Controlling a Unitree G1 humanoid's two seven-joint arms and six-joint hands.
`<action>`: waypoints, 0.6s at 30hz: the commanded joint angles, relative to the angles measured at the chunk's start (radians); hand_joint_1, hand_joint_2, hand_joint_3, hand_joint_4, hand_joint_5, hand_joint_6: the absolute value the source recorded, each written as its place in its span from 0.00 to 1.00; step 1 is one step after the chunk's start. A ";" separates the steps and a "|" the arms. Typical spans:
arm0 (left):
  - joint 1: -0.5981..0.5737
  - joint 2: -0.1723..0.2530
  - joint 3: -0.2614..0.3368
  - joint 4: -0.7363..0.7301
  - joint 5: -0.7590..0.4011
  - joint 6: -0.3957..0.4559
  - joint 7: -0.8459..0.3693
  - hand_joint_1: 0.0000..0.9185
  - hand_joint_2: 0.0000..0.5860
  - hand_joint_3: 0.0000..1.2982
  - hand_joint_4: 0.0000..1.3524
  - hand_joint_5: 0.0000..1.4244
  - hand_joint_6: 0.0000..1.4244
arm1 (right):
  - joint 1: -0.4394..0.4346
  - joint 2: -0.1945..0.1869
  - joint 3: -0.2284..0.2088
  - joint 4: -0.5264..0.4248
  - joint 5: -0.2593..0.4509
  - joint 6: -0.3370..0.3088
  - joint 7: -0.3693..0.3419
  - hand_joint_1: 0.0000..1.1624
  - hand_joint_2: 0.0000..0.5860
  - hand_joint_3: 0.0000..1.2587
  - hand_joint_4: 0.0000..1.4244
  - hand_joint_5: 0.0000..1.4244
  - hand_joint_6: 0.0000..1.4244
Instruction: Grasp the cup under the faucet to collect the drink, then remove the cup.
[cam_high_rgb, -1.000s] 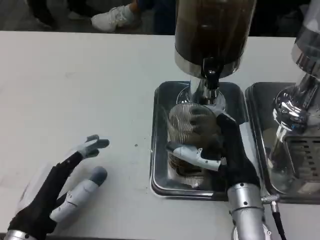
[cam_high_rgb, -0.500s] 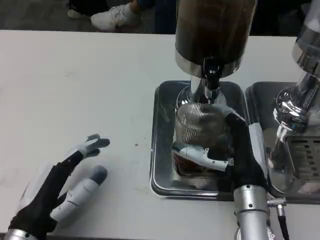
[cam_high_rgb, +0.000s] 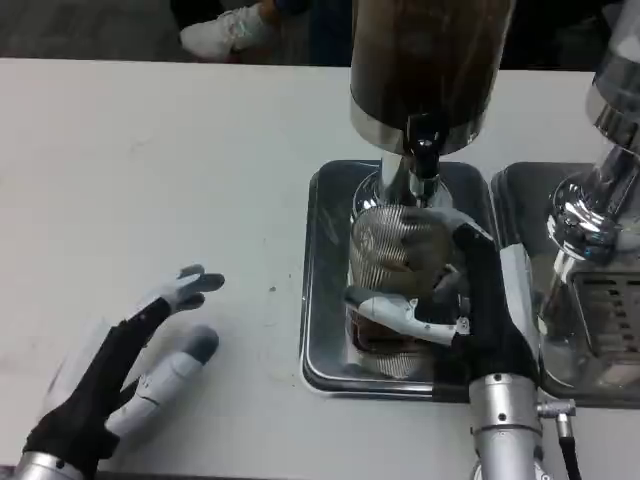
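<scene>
Right hand (cam_high_rgb: 455, 305): wrapped round the cup (cam_high_rgb: 395, 270), one white finger across its lower front, black fingers up its right side; it holds the cup
Cup position: inside the fingers' curl, standing in the metal tray (cam_high_rgb: 325, 300), directly below the faucet (cam_high_rgb: 422, 155)
Room around the fingers: tray's raised rim just left of and in front of the cup; the dispenser's chrome column close behind; a second tray (cam_high_rgb: 515, 270) just right of the hand
Cup look: clear ribbed glass, dark liquid apparently low inside, though glare makes the level hard to judge
Left hand (cam_high_rgb: 125, 375): hovering above the white table (cam_high_rgb: 150, 170), fingers spread, holding nothing, well left of the tray
Beyond: dark drink dispenser (cam_high_rgb: 425, 60) above the faucet; bare tabletop beyond the left fingers
</scene>
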 joint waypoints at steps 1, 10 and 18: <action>-0.011 -0.005 -0.011 0.011 -0.003 -0.001 -0.012 0.00 0.23 0.20 0.07 0.13 0.03 | 0.022 -0.008 0.007 -0.082 -0.036 -0.013 -0.030 0.97 0.16 0.52 0.51 0.58 0.84; -0.013 0.000 -0.018 0.016 0.001 -0.006 -0.011 0.00 0.23 0.20 0.07 0.13 0.03 | 0.074 -0.009 0.016 -0.150 -0.062 -0.002 -0.017 0.96 0.16 0.53 0.52 0.59 0.86; -0.005 0.003 -0.017 0.015 -0.005 -0.005 -0.011 0.00 0.23 0.20 0.07 0.13 0.03 | 0.136 -0.016 0.020 -0.204 -0.052 0.007 0.022 0.96 0.17 0.53 0.52 0.59 0.87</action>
